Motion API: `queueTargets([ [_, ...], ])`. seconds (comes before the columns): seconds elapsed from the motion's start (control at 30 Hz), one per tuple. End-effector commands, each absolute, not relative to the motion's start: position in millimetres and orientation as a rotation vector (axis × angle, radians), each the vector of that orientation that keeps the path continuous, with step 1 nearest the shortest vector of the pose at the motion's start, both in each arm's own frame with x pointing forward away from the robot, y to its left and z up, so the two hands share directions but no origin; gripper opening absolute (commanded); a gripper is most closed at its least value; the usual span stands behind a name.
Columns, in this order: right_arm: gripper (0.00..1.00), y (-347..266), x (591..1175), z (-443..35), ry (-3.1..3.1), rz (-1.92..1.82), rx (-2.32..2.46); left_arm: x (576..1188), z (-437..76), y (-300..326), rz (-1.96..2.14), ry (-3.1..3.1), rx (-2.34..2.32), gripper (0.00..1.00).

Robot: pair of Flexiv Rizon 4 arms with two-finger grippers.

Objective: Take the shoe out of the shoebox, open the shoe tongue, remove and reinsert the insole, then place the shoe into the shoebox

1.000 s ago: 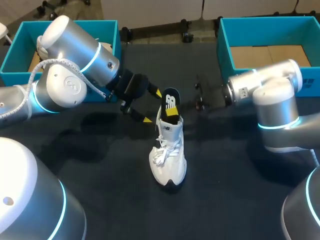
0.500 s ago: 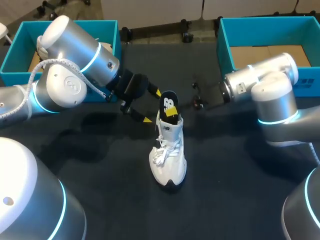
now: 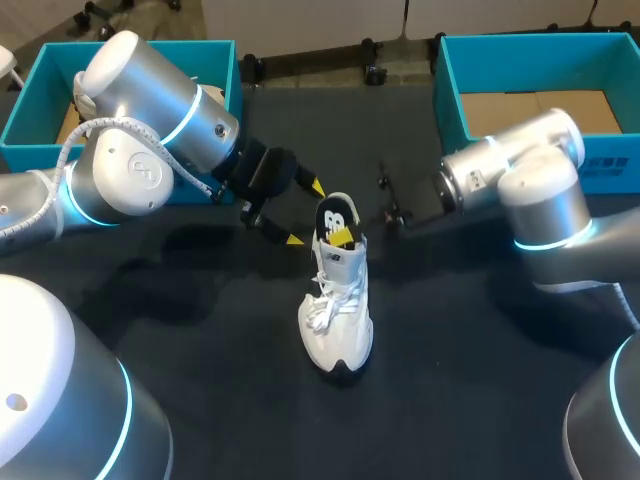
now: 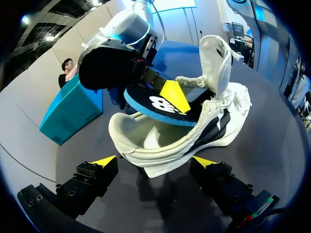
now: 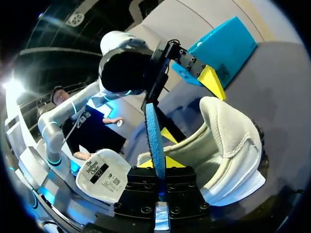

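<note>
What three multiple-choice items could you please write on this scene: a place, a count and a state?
1. Where is the shoe? A in a box; B on the table; C in a hand.
2. How many blue boxes are in view? A one; B four; C two.
3. The insole is: A clamped by the right fingers; B flat on the table; C fully inside the shoe.
Key: 1 B, it stands on the table between the arms. 2 C, a left box and a right box. 3 A, both fingers press it and it sticks out of the shoe.
</note>
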State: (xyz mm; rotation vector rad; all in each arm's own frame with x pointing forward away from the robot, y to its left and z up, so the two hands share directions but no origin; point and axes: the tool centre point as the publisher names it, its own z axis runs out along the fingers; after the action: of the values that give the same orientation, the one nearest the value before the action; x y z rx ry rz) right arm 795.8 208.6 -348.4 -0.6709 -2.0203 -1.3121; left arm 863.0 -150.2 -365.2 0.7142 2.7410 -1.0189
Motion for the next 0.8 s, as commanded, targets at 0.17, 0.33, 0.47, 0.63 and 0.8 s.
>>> queueTargets([
  [0.17, 0.33, 203, 799, -337, -2.089, -1.338, -0.689, 862, -365, -151, -1.015, 2.741, 0.714, 1.00],
  [0.33, 0.37, 200, 806, -327, -2.132, -1.345, -0.676, 862, -365, -151, -1.015, 2.741, 0.714, 1.00],
  [0.47, 0.38, 197, 813, -320, -2.155, -1.357, -0.674, 862, -365, -151, -1.015, 2.741, 0.714, 1.00],
  [0.63, 0.26, 197, 821, -321, -2.165, -1.356, -0.669, 862, -365, -151, -1.015, 2.741, 0.714, 1.00],
  [0.8, 0.00, 199, 825, -328, -2.172, -1.327, -0.665, 862, -365, -151, -1.015, 2.741, 0.714, 1.00],
])
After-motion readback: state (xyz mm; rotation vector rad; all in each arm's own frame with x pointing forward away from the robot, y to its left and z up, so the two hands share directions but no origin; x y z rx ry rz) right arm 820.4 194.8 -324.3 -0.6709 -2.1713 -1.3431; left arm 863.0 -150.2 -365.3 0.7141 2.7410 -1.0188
